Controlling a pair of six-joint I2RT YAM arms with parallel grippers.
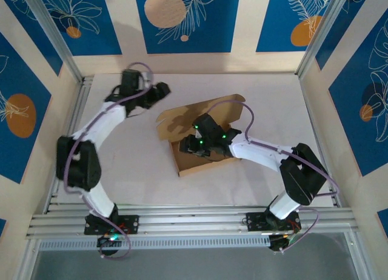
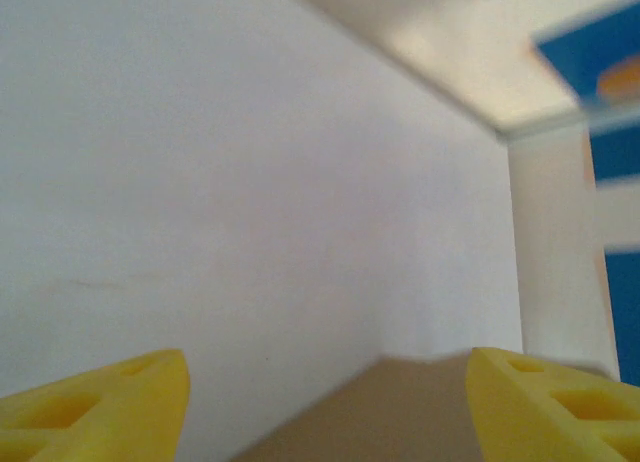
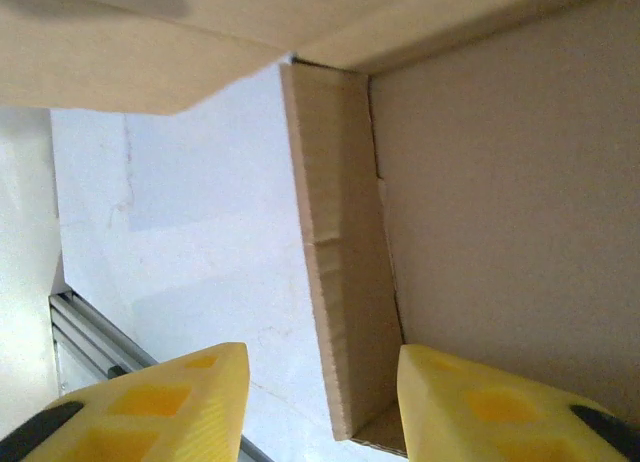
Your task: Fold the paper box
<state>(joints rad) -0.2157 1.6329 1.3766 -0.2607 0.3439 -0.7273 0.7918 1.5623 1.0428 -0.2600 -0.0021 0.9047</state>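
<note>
Paper box [image 1: 182, 122] half folded at mid-table, a little right of centre.

Tray part on the near side, lid flap [image 1: 206, 113] tipped up on the far side, probably left raised so that the walls can be set first. Straddled at its left side wall [image 3: 340, 282] by the right gripper [image 3: 320, 382]: 2 yellow fingers [image 3: 150, 402] apart, 1 outside over the bare table [image 1: 139, 153] and 1 inside over the tray floor, clamped on nothing, seemingly poised to pinch that wall upright. Further out, the left gripper [image 1: 159, 92] just beside the flap's far-left corner, likewise spread and empty, with a brown cardboard edge low between its fingers in the wrist view. Too blurred there to tell touching from just apart; perhaps placed to steady the flap during work on the wall.
</note>
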